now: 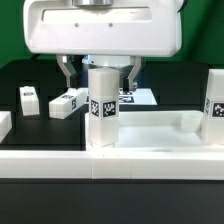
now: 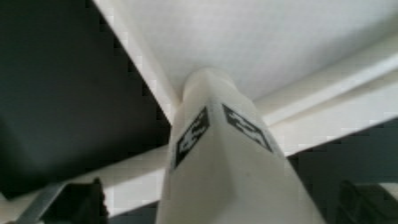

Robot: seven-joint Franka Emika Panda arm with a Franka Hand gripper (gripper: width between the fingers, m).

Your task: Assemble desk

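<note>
Leg fitting: the claw, jaws apart, straddles an upright leg standing in the tabletop's corner at the exterior view's left; the next move likely calls for lowering over that same leg and grasping it.

We saw the upright leg as smooth white plastic with a faint sheen, its printed tags matt black and white. The tabletop looked the same moulded white plastic, softly glossy along the rim. A loose leg and a second loose leg matched it. The table beneath was matt black, and the arm's housing shone glossy white.
</note>
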